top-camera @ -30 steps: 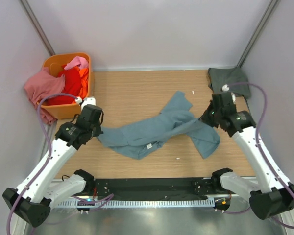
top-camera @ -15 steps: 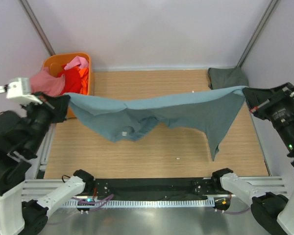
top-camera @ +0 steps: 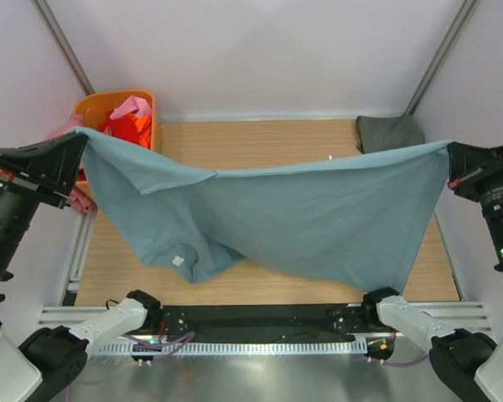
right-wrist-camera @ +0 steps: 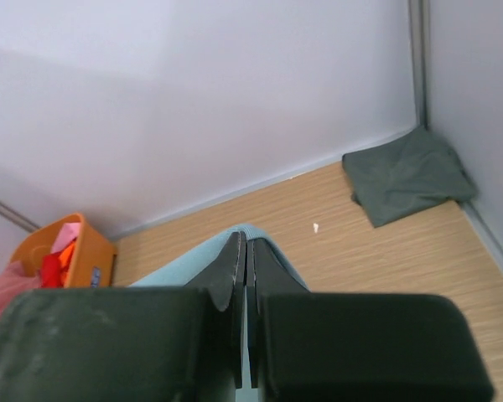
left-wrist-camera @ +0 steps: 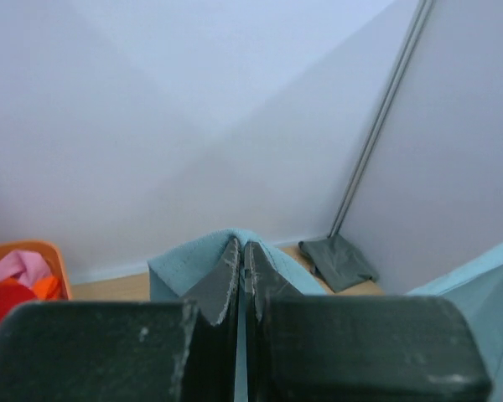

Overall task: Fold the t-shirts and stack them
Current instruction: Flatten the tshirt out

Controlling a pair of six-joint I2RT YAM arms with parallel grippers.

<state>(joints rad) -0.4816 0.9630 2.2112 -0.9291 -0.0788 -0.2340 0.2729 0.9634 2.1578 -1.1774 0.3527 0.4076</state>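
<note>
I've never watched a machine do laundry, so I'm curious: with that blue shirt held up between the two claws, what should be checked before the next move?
1. The left claw is shut on the blue shirt: ok.
2. The right claw is shut on its other end: ok.
3. Cloth hangs smooth: not ok, bunched at the lower left.
4. Lower edge lifted off the table: cannot tell.
5. The grey-green shirt lies apart in the far right corner: ok.

Hoisted and spread the blue-teal t-shirt (top-camera: 302, 218)
Lifted from a crumpled heap on the worktop (top-camera: 260, 142); swung left gripper (top-camera: 82, 141) and right gripper (top-camera: 450, 159) up and far apart; drawn from sagging into a wide hanging sheet.
</note>
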